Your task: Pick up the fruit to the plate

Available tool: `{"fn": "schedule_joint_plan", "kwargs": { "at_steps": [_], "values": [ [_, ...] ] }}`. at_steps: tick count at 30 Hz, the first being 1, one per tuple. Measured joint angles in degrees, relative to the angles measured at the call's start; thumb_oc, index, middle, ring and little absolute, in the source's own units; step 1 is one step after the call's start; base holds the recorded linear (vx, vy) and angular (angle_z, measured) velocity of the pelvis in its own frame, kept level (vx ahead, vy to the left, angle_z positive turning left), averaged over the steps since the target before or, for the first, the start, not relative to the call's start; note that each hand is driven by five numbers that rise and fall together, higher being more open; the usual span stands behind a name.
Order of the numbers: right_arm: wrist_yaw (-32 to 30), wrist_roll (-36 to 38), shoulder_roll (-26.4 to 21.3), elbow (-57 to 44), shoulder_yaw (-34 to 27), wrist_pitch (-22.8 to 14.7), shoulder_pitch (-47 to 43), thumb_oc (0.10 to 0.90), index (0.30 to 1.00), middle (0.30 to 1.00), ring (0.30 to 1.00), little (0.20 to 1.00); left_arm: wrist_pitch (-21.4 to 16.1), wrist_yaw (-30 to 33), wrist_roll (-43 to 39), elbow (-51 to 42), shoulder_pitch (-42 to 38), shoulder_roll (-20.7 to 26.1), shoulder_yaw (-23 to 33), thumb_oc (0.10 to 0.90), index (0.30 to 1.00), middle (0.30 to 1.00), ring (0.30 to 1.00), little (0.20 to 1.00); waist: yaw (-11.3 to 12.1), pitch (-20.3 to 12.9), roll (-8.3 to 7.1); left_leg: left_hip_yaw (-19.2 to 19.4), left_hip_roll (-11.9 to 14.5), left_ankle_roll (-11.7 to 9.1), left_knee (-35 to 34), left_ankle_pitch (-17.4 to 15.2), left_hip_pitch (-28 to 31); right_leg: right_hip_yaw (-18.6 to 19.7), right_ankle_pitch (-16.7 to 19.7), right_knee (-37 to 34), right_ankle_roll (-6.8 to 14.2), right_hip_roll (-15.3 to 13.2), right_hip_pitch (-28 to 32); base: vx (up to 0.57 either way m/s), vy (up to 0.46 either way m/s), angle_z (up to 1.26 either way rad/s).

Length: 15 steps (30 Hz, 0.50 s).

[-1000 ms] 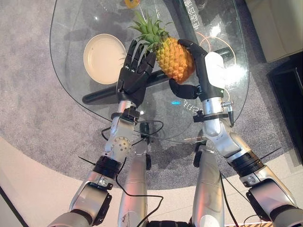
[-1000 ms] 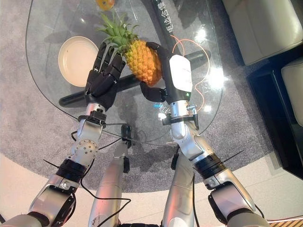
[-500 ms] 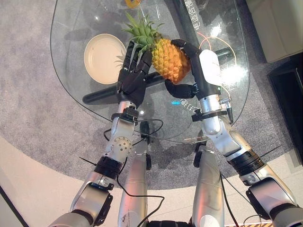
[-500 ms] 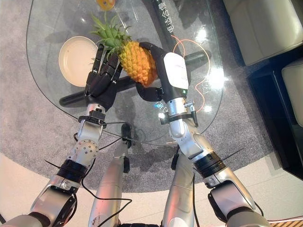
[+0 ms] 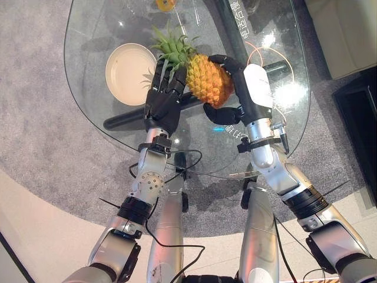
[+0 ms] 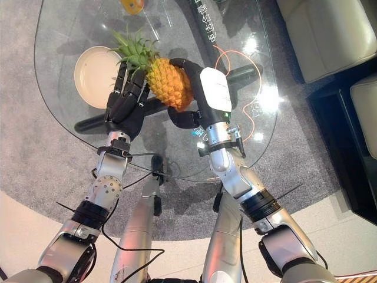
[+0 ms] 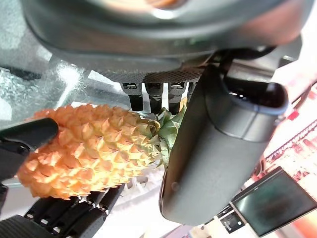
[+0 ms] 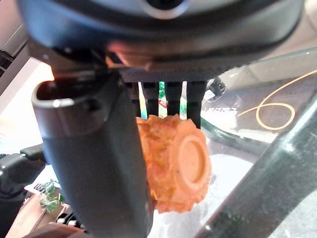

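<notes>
Pineapple (image 5: 207,79), clasped in the curled right hand (image 5: 235,88), with the straight-fingered left hand (image 5: 164,97) at its leaves, has shifted left toward the cream plate (image 5: 125,73), nearing placement.

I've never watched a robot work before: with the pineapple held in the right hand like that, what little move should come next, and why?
Probably keep carrying it a bit further toward the robot's left. The pineapple is held above the glass table, the right hand curled round its body and the left hand against its leafy end. The plate lies just beyond the leaves, so the fruit is not over it yet.
</notes>
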Motion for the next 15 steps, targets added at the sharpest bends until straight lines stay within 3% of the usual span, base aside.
{"fn": "schedule_joint_plan", "kwargs": {
  "at_steps": [15],
  "values": [
    [3.6, -0.1, -0.1, -0.1, 0.9, 0.0, -2.3, 0.1, 0.3, 0.3, 0.3, 0.2, -1.5, 0.0, -1.3, -1.1, 0.7, -1.1, 1.7, 0.8, 0.9, 0.9, 0.9, 0.9, 0.3, 0.0, 0.0, -0.1, -0.1, 0.0, 0.0, 0.0, 0.0, -0.1, 0.0, 0.0, 0.0, 0.0, 0.0, 0.0, 0.0, 0.0]
  ]
}}
